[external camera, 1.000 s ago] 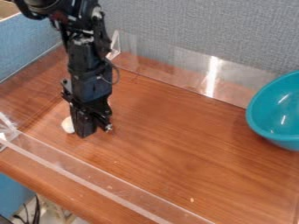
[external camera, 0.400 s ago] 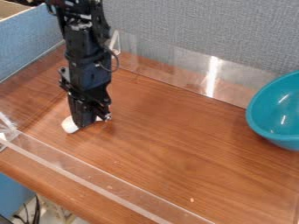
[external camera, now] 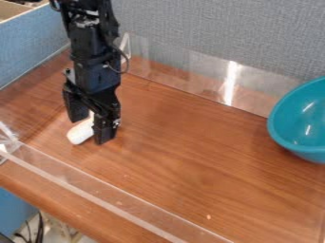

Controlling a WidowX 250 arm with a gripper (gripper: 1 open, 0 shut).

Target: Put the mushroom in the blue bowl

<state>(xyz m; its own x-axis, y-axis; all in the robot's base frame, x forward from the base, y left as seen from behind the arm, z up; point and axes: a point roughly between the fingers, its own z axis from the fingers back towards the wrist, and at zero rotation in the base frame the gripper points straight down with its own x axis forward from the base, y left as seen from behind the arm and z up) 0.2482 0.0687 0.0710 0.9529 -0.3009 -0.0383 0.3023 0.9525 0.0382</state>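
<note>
Claw (external camera: 91,125) straddles mushroom (external camera: 82,132), near the table's (external camera: 191,157) left edge.

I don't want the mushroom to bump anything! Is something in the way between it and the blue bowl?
Nothing visible stands between the mushroom and the blue bowl, just flat wooden table. Only the gripper is right at the mushroom, partly covering it.

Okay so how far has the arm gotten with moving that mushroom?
Nothing looks finished: the blue bowl stands apart, across the table. In hand: the open end effector is down around the mushroom. Left: grip, lift, carry, release.
</note>
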